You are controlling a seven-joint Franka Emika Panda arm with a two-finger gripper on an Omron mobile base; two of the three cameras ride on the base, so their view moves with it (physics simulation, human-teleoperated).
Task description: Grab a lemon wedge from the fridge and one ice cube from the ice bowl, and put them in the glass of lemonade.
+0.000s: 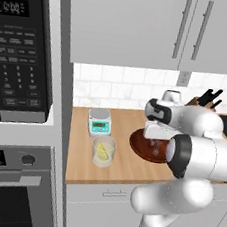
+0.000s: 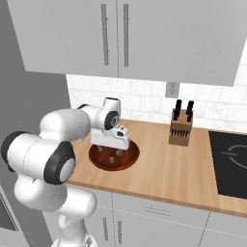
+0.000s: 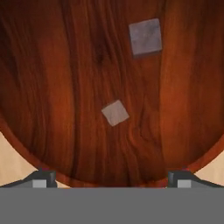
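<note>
My end effector (image 3: 112, 179) hovers wide open and empty above the ice bowl (image 3: 52, 87), two ice cubes (image 3: 115, 112) lying apart inside it.

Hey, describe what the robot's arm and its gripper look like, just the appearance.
The arm is glossy white, built of rounded, bulbous segments with dark grey to black bands at the joints. Its hand is a white, boxy block. The gripper ends in two small dark fingers, whose tips look grey and squared in the hand view. No cables or markings can be made out.
</note>
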